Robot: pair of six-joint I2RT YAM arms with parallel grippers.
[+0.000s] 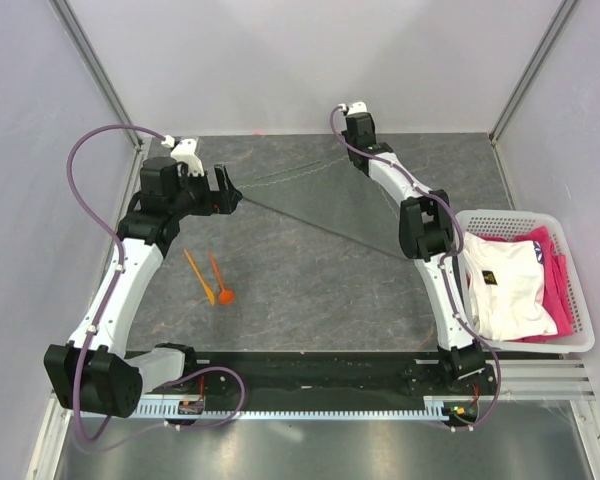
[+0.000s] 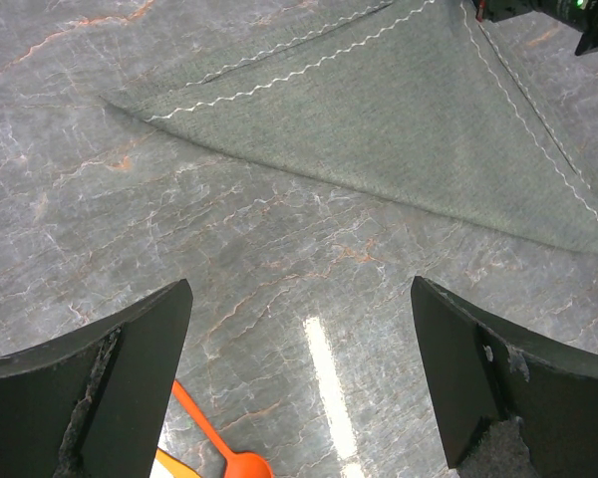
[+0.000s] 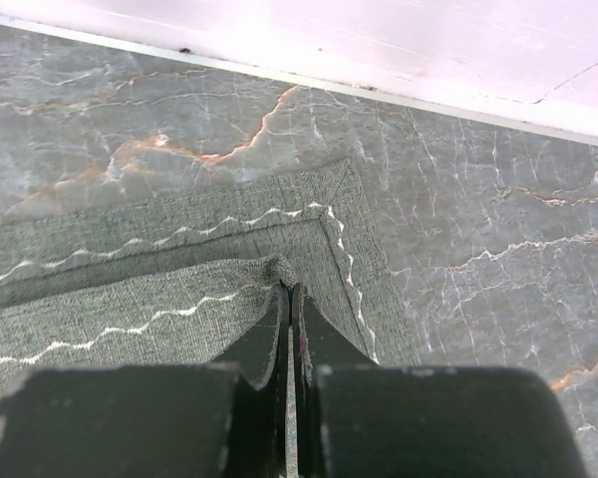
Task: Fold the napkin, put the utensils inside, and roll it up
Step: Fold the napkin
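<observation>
Fingers (image 2: 130, 368) of the left gripper (image 2: 301, 291) are spread wide and hold nothing; they hover over bare table (image 1: 310, 290), pointed toward the far side.

1. Nearest the arm bases: the utensils (image 1: 212, 280) lie side by side on the table, off the cloth, on the near side of the left gripper. Their long axes run roughly near to far and converge at the near end. The spoon (image 2: 219, 448) has its rounded end toward the bases.
2. Middle ground: the napkin (image 1: 330, 200) lies flat, apparently folded into a triangle. Its folded edge runs diagonally from just ahead of the left gripper toward the right arm's elbow. The stitched hem shows along the other two sides.
3. Far side: the right gripper (image 3: 287, 291) has its fingers pressed together, nipping a puckered layer of napkin at the far corner, close to the back wall.
4. Far right: a basket (image 1: 580, 340) holds white and pink fabrics, well apart from the work.

Judgement: the fold is still being finished and the utensils are not yet loaded. The left arm is much the nearer to them. A pick calls for turning back toward the bases and closing across a handle, not along it
</observation>
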